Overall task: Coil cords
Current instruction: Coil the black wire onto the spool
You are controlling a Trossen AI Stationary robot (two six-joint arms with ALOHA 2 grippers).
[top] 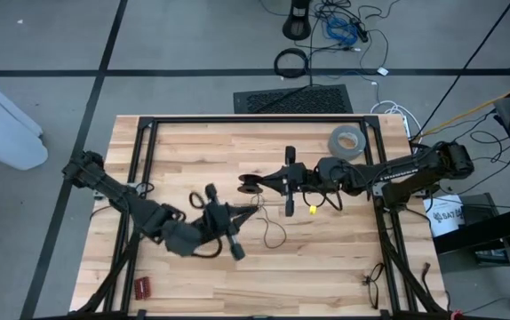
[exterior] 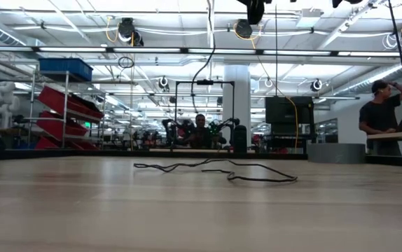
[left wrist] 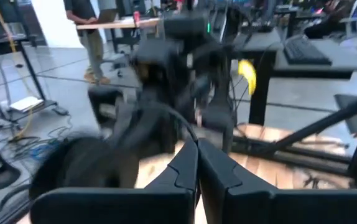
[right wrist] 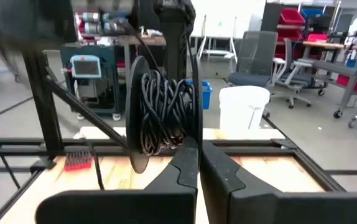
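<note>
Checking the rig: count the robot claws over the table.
2. The left claw is left of the table's centre; the right claw is near the centre, at a cord spool.

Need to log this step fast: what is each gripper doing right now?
Left gripper: shut on the thin black cord.
Right gripper: shut on a spool wound with cord.

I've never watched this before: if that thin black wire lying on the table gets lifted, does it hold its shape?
Probably not. The wire lies in loose, wandering loops on the table, so it looks floppy. Being so thin, it is likely light, and would sag and trail from a pincer.
</note>
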